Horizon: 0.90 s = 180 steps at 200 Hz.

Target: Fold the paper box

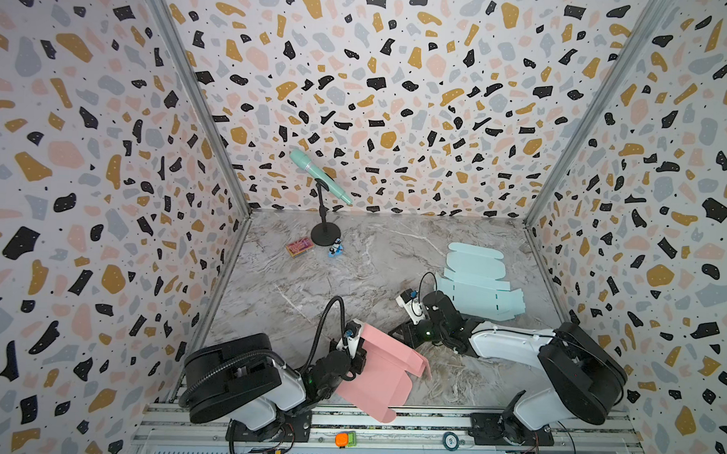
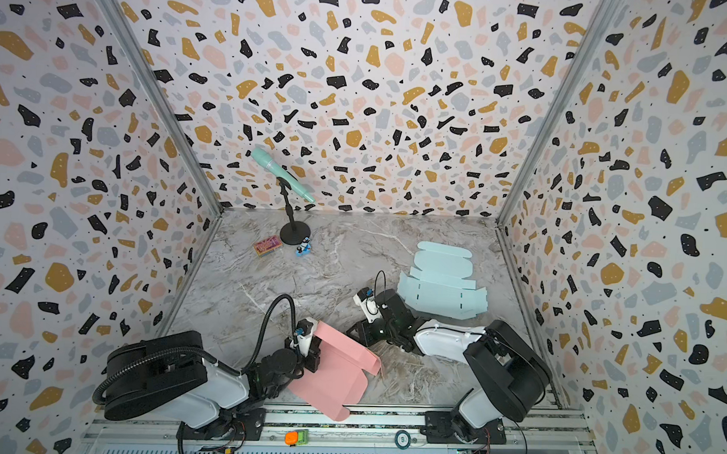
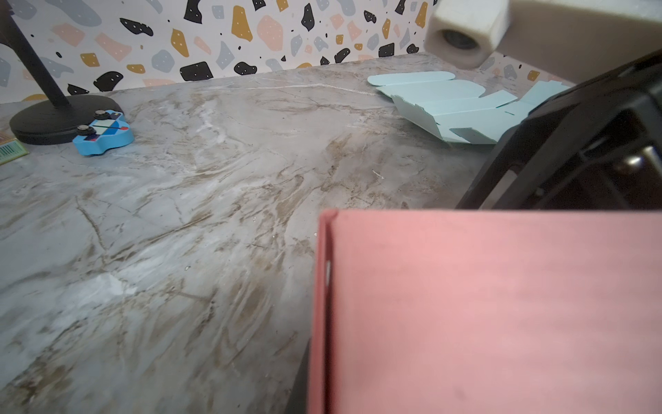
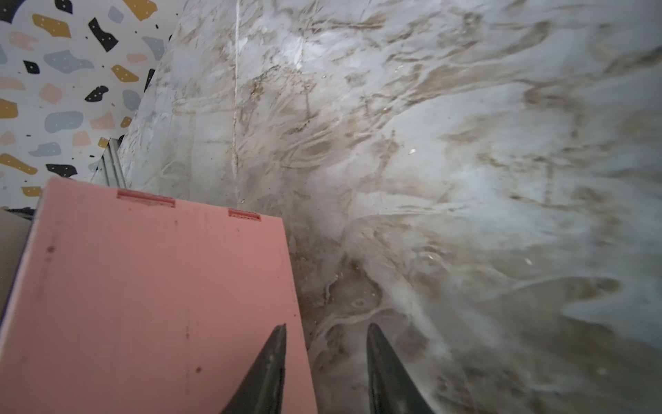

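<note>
Already partly folded, the pink paper box (image 1: 375,382) sits tilted at the near edge of the bench (image 1: 351,277), with one flap hanging over the front rail (image 1: 430,415). The left claw (image 1: 359,354) is clamped on the box's left side, seemingly to steady it so the panels can swing freely. The right claw (image 4: 326,328) hovers at the opposite edge with its jaws apart. That edge shows between them in the right wrist view, so it is probably lining up a pinch. A flat pale-blue blank (image 1: 476,290) lies well apart, beyond the right arm.
</note>
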Available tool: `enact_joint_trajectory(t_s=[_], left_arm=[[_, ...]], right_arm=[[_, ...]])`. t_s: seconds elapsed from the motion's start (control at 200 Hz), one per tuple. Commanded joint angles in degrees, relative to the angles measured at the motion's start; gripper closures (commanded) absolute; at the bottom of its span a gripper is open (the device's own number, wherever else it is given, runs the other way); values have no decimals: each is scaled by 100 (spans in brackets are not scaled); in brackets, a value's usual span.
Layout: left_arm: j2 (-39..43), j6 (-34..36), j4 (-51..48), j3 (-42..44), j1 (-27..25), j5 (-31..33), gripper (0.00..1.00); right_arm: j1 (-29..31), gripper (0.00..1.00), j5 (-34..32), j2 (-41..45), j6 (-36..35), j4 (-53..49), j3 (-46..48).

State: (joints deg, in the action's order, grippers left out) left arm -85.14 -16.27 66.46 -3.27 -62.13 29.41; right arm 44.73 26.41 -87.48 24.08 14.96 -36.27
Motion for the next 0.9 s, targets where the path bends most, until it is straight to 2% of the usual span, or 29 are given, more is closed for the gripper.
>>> enact_joint_trajectory(t_s=[0.0,0.155,0.3,0.496,0.711,0.896], left_arm=[[34,52,152,-52,-43,30,92],[-63,19,266,-25,-37,102,92],[-183,19,287,-74,-36,136,91],[-242,14,307,-70,-40,141,90],[-269,1,324,-16,-42,138,86],[-79,7,235,13,-41,118,83]], right_arm=[[195,62,497,-136,-281,95,-313],[393,64,1056,-302,-351,348,-324],[475,65,1104,-301,-416,183,-366],[350,65,683,-87,-397,-76,-306],[-80,64,238,371,-275,-227,-74],[-131,63,-1,634,-290,-453,-88]])
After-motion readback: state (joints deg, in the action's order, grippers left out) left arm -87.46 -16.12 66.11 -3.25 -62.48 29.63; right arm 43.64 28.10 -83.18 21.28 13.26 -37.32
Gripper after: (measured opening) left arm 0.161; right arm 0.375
